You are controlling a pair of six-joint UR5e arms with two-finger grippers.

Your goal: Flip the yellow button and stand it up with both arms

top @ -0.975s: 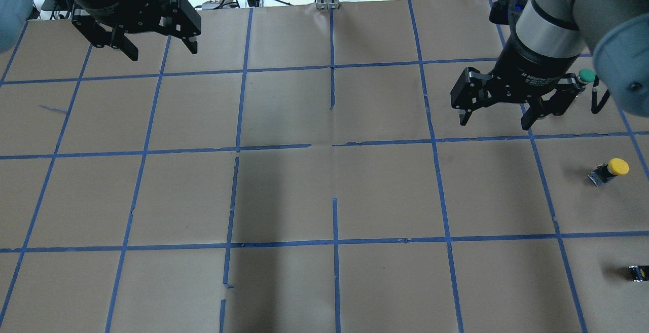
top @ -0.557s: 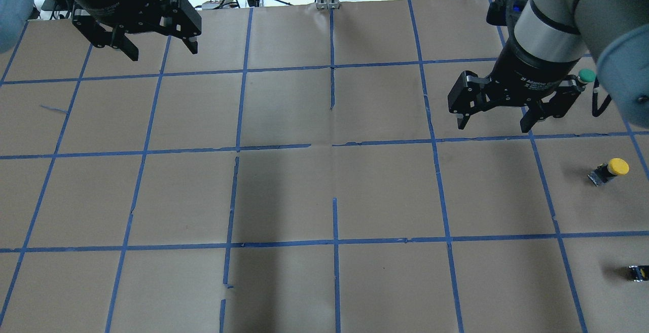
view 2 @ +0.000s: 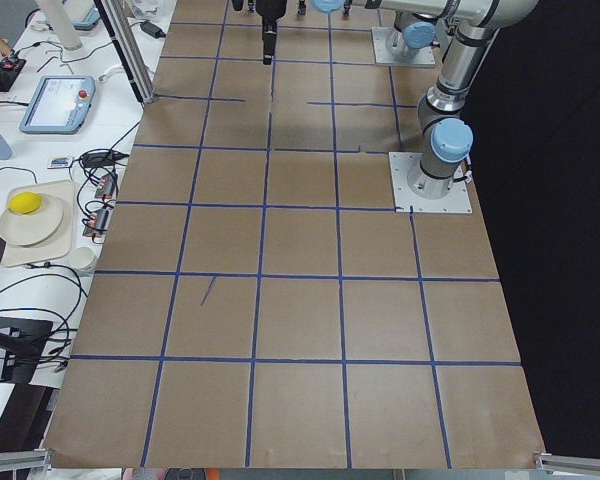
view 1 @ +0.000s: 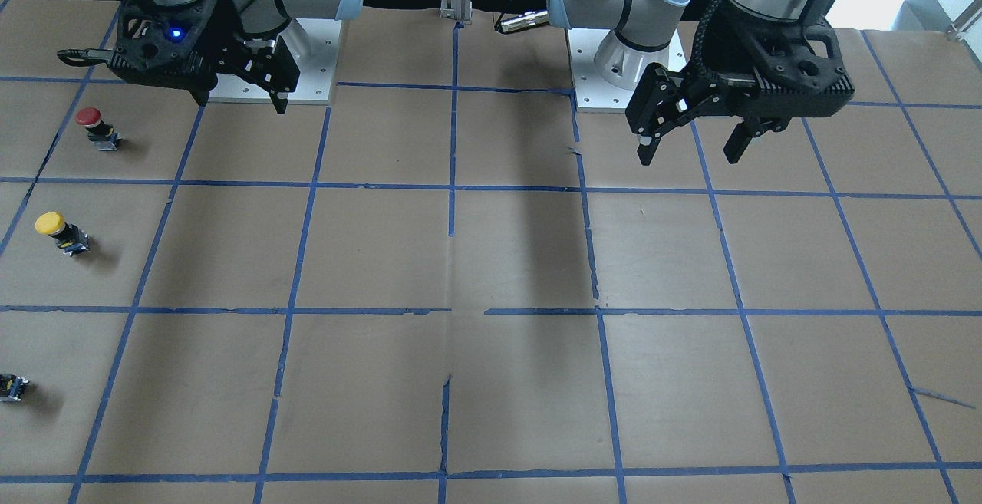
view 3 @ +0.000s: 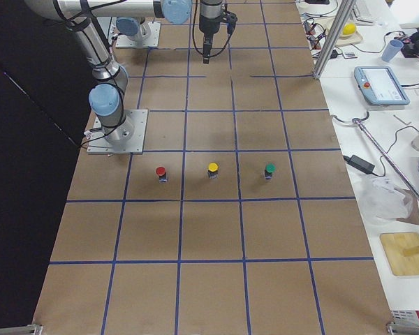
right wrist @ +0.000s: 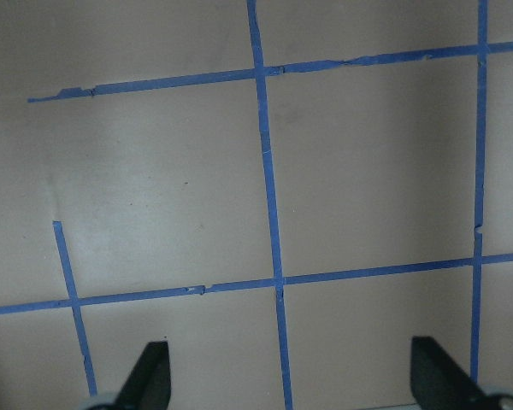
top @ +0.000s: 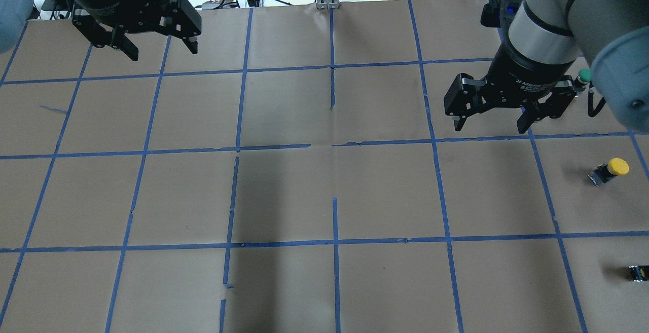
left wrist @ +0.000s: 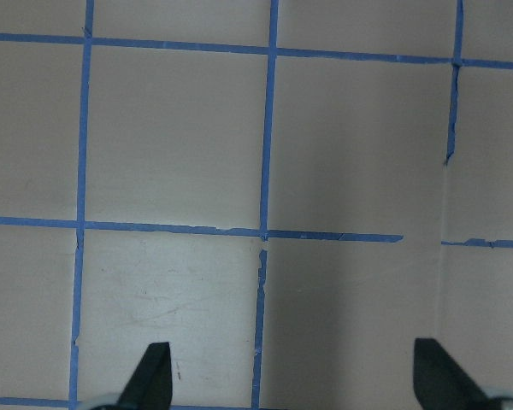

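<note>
The yellow button [top: 611,170] has a round yellow cap on a black-and-grey body. It stands near the overhead view's right edge and appears cap-up; it also shows in the front-facing view [view 1: 57,232] and the exterior right view [view 3: 212,169]. My right gripper [top: 490,127] is open and empty, hovering well to the button's left and farther back; it also shows in the front-facing view [view 1: 242,103]. My left gripper [top: 162,53] is open and empty at the far left back, also in the front-facing view [view 1: 688,157]. Both wrist views show only paper and open fingertips [left wrist: 154,376] [right wrist: 150,376].
A red-capped button [view 1: 96,126] and a green-capped button [top: 584,75] flank the yellow one in a row. The red-capped one, its cap out of the overhead view, stands at that view's right edge nearer the front. Brown paper with a blue tape grid [top: 334,145] covers the table.
My right gripper has shifted slightly to the left in the overhead view, still open. The left arm and the buttons have not moved.
</note>
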